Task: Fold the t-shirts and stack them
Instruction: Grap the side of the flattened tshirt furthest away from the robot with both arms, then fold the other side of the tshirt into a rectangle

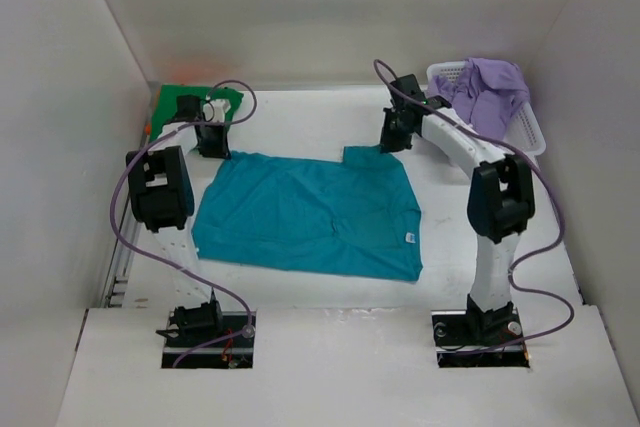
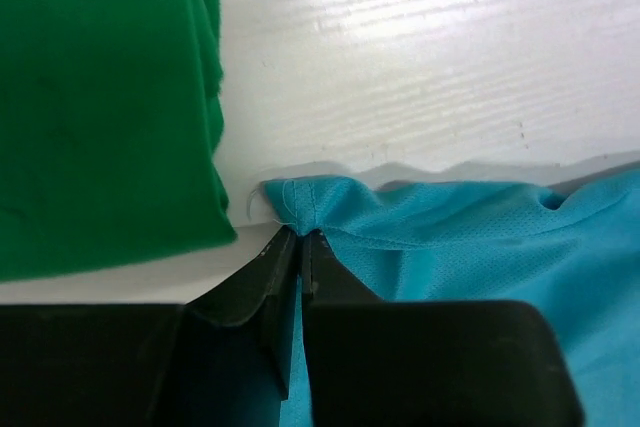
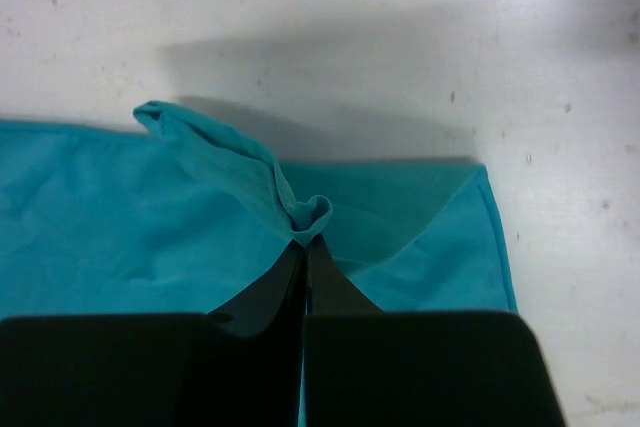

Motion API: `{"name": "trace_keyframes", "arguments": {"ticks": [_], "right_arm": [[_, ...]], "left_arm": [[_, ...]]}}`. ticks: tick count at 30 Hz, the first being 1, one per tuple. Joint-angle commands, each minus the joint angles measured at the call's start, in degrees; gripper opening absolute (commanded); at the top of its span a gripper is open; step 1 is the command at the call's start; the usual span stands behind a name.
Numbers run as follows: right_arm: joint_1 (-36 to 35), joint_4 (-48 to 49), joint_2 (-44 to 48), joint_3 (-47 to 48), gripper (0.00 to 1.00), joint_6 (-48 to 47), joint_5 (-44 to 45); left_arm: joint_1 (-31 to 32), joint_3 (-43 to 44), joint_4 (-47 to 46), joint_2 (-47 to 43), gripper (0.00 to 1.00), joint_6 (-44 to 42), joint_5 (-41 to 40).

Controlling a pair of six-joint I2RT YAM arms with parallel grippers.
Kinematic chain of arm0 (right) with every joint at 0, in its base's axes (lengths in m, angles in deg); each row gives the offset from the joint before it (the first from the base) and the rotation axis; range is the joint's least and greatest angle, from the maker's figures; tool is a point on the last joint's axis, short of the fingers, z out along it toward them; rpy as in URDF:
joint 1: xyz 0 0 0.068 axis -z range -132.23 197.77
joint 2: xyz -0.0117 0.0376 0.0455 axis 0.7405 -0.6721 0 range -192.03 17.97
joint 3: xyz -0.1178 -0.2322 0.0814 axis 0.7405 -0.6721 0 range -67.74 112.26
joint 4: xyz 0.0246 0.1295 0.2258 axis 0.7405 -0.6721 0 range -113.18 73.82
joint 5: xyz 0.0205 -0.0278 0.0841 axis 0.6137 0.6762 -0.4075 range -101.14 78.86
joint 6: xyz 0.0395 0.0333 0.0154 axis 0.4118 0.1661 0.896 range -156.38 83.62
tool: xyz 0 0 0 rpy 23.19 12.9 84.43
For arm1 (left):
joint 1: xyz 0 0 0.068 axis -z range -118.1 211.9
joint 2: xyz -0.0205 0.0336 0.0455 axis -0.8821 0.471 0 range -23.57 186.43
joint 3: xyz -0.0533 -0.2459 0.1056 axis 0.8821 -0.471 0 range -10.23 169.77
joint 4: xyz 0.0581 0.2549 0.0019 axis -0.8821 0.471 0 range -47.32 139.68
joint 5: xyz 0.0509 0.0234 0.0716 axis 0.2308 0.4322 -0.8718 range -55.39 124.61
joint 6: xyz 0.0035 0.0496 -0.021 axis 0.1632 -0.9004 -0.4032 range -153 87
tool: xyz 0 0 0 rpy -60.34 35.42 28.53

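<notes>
A: What are the pincers gripping?
B: The left gripper (image 2: 300,239) and right gripper (image 3: 306,237) are both pinching tight on far corners of the partly folded teal cloth t-shirt (image 1: 310,217).
A: How is it lying?
B: It is lying mid-table (image 1: 300,132), long axis running left-right. Both arms are reaching forward, wrists pointing down.

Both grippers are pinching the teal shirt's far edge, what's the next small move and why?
Probably raise the left gripper and right gripper together a little, then draw the far edge toward the near edge: each is shut on a pinch of the teal shirt, which lies partly folded.
</notes>
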Motion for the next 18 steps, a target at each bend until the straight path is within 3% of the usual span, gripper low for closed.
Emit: {"name": "trace_keyframes", "arguments": {"ticks": [1, 11, 18], "right_arm": [[-1.87, 5.31, 7.83, -5.85, 0.0, 0.97, -0.83], [-5.65, 11.73, 30.24, -35.2, 0.0, 5.71, 1.98], [-7.32, 14.63, 39.57, -47.43, 0.0, 9.67, 3.57]], "left_arm": [[-1.12, -7.07, -0.91, -8.89, 0.0, -1.51, 2.71], [-3.59, -25.1, -4.79, -28.51, 0.02, -10.91, 0.6], [-4.38, -30.73, -5.76, -36.24, 0.04, -14.16, -0.1]]}}
